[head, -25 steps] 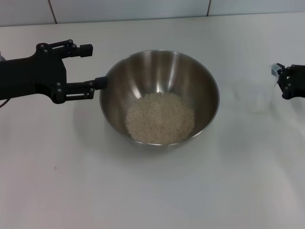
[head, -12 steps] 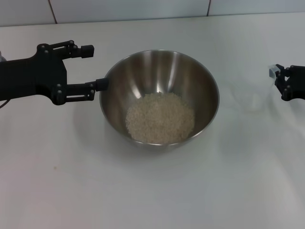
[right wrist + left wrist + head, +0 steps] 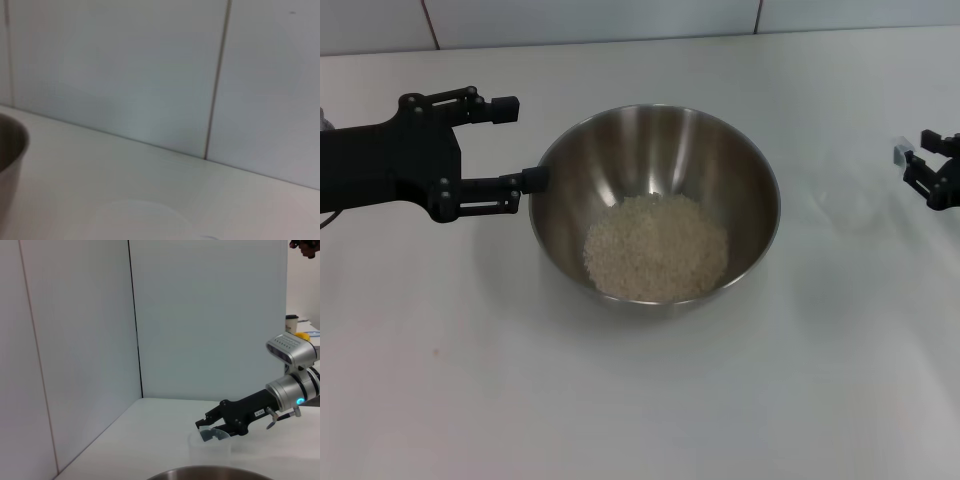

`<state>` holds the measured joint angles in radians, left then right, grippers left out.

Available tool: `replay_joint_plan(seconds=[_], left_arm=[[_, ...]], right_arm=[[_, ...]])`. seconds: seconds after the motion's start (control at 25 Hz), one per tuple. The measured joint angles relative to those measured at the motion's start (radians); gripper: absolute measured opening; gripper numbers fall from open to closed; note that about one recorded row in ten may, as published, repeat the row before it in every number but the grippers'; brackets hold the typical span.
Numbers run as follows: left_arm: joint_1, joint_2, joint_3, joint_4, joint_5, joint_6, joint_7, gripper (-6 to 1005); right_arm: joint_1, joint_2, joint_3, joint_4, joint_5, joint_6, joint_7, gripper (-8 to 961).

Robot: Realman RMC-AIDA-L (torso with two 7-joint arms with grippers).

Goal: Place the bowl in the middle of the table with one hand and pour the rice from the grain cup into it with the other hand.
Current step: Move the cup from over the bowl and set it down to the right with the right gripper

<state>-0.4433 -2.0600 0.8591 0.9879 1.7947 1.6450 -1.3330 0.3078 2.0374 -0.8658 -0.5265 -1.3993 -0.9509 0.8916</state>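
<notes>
The steel bowl (image 3: 655, 150) stands mid-table with a heap of rice (image 3: 656, 247) in its bottom; its rim also shows in the left wrist view (image 3: 210, 472) and the right wrist view (image 3: 10, 145). My left gripper (image 3: 518, 142) is open just left of the bowl, its lower fingertip at the rim and nothing between its fingers. The clear grain cup (image 3: 842, 205) stands upright on the table (image 3: 640, 400) right of the bowl, and looks empty (image 3: 210, 449). My right gripper (image 3: 926, 175) is open at the right edge, its fingers at the cup's rim.
A tiled wall (image 3: 620, 20) runs along the table's back edge. White panels (image 3: 200, 315) close off the far side beyond the right arm (image 3: 290, 385). Bare tabletop lies in front of the bowl.
My right gripper has moved only slightly, its fingers still at the rim of the grain cup, which stays standing on the table. The left arm and the bowl have not moved.
</notes>
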Motion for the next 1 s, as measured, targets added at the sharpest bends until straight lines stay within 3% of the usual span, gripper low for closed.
replay_joint_plan(seconds=[0.36, 1.0], left_arm=[[0.000, 0.000, 0.000, 0.001, -0.002, 0.003, 0.000, 798], [0.000, 0.000, 0.000, 0.001, -0.002, 0.007, -0.001, 798]], right_arm=[[-0.025, 0.014, 0.003, -0.004, -0.006, -0.026, -0.005, 598], [-0.125, 0.037, 0.018, -0.042, -0.003, -0.108, -0.002, 598]])
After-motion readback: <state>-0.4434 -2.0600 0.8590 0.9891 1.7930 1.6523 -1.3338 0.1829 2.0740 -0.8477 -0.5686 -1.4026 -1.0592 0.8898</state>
